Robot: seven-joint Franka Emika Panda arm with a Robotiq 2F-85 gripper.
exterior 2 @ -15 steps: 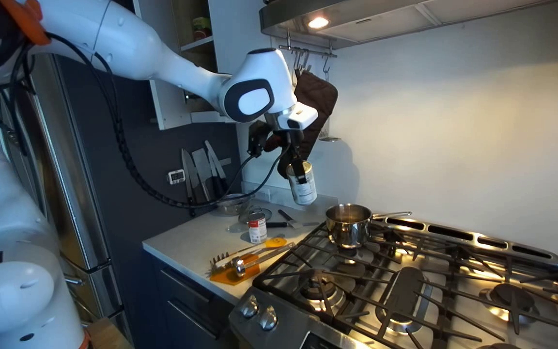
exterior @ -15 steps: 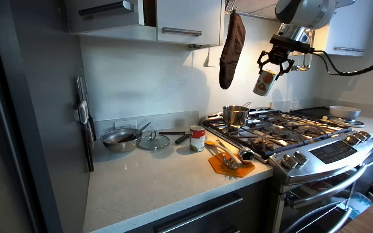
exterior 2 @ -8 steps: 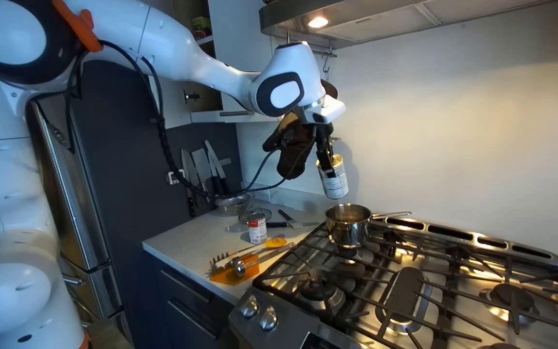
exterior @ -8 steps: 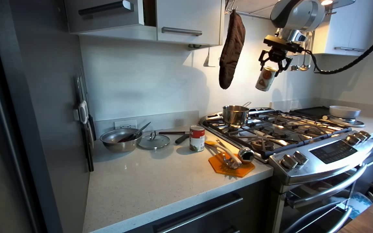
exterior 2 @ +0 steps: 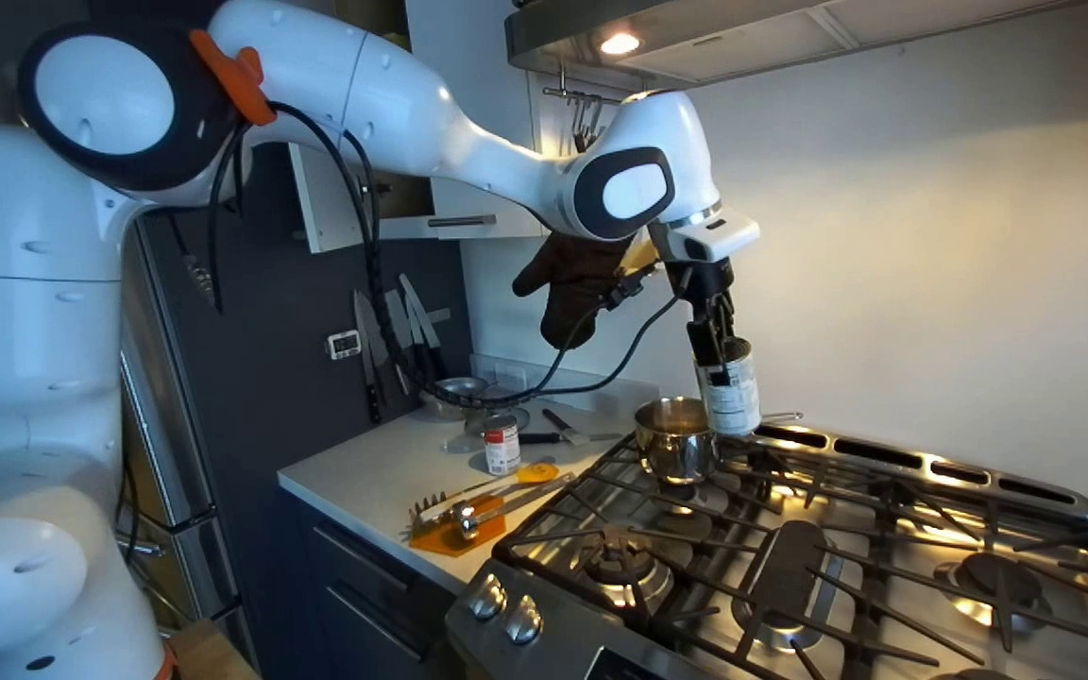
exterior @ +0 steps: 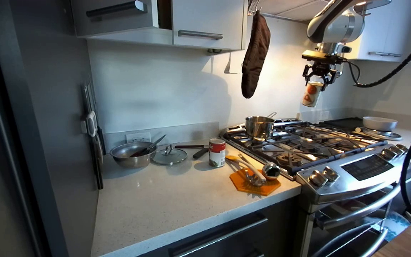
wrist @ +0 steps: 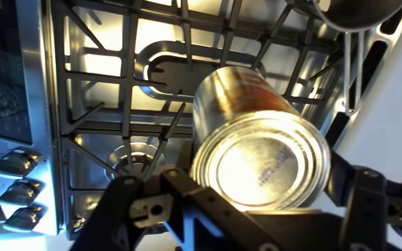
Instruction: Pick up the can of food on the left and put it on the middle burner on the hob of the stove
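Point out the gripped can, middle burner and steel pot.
Gripped can (exterior 2: 735, 399): in an exterior view, on its label.
Middle burner (wrist: 176, 76): in the wrist view, on its dark cap.
Steel pot (exterior: 259, 128): in an exterior view, on its wall.

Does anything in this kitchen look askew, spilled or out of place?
An upper cabinet door stands open in an exterior view, a dark gap showing beside it. Also, the can of food hangs slightly tilted rather than upright in the gripper. I see no spill or damage.
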